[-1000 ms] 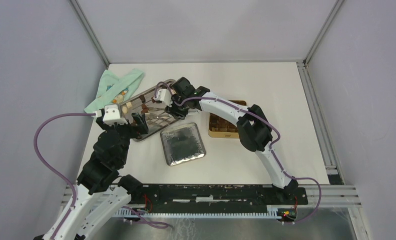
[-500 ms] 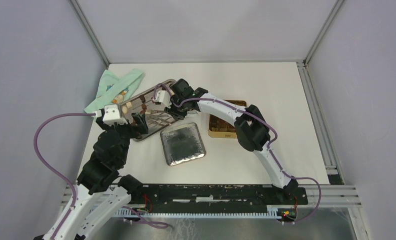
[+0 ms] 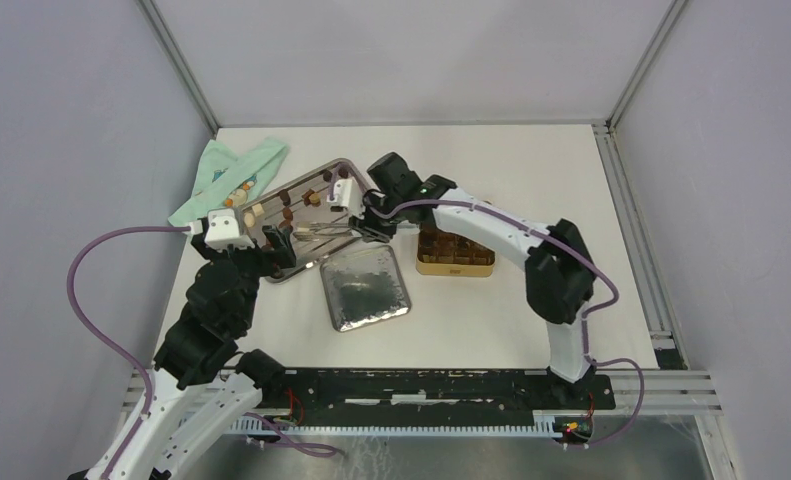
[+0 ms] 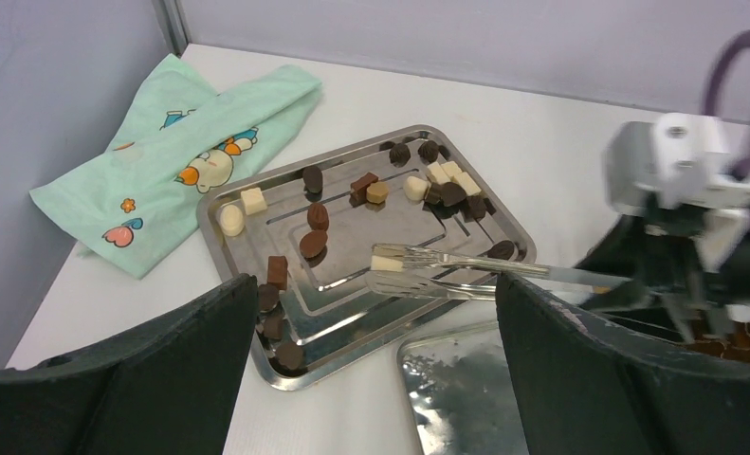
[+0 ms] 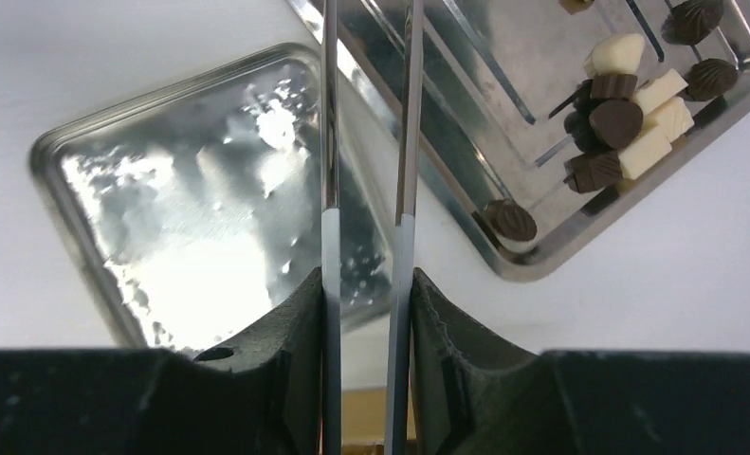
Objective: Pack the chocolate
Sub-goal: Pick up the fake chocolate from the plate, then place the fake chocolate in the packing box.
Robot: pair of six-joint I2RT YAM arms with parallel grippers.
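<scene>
Many small dark, brown and cream chocolate pieces (image 4: 316,216) lie scattered on a steel tray (image 4: 352,318), also seen from above (image 3: 301,270). My right gripper (image 3: 366,215) is shut on metal tongs (image 4: 466,270). The tong tips hold a cream piece (image 4: 387,263) over the tray's middle. In the right wrist view the tong arms (image 5: 325,142) run between my fingers (image 5: 295,322), with a chocolate cluster (image 5: 627,104) at the tray's corner. My left gripper (image 4: 375,379) is open and empty at the tray's near corner (image 3: 276,245). The gold tin (image 3: 456,255) holds no pieces.
A silver lid (image 3: 366,288) lies upside down in front of the tray, between it and the tin. A green printed cloth (image 3: 226,180) lies at the back left, touching the tray. Grey walls close in the table on three sides.
My right arm has drawn back to the right, toward the tin, with the tongs. The tong tips now sit over the tray's middle. The left arm has not moved.
</scene>
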